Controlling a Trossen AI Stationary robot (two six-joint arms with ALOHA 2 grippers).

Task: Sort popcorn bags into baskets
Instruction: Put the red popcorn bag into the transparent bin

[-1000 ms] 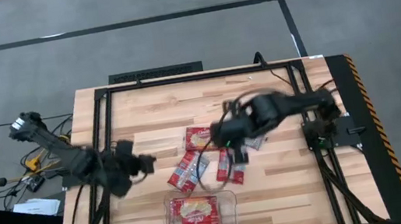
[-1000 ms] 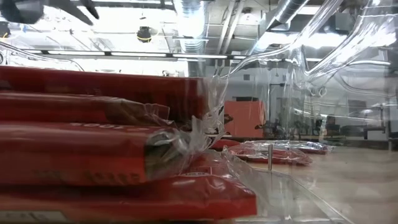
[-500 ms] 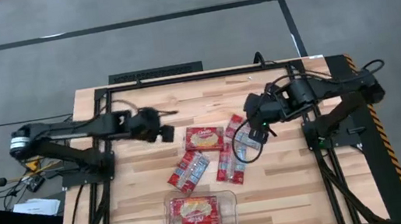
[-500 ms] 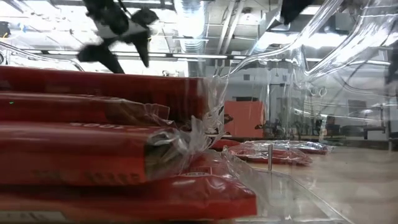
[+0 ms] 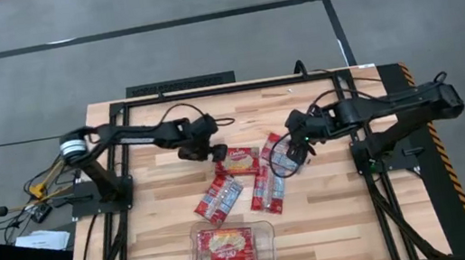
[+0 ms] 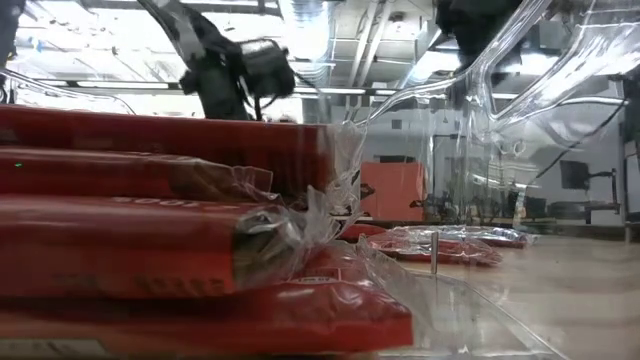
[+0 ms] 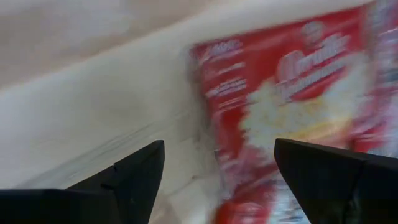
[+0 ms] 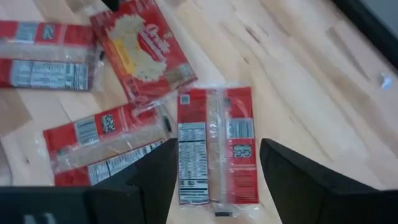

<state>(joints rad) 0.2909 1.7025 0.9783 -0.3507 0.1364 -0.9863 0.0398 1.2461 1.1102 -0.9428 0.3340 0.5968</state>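
Note:
Several flat red popcorn bags lie loose on the wooden table: one picture-side up [image 5: 237, 158] [image 7: 292, 106], two label-side up [image 5: 219, 196] [image 5: 268, 184], and the rightmost [image 5: 282, 155] [image 8: 214, 146]. More bags are stacked in the clear basket [image 5: 234, 250] [image 6: 420, 300] near the front edge. My left gripper [image 5: 208, 148] [image 7: 217, 180] hovers open just left of the picture-up bag. My right gripper [image 5: 294, 146] [image 8: 214, 186] hangs open over the rightmost bag, its fingers pointing down and slanted.
A black metal frame [image 5: 181, 84] runs along the table's far edge, and both arm bases stand at the sides. A yellow-black striped edge [image 5: 423, 121] marks the right side. Bare wood lies to the right of the basket [image 5: 337, 225].
My left gripper has swung from beside the basket's left toward the far edge and the right, coming down next to the picture-up bag. My right gripper has drawn back toward the table's right edge and now hangs over the rightmost bag. The bags lie as before.

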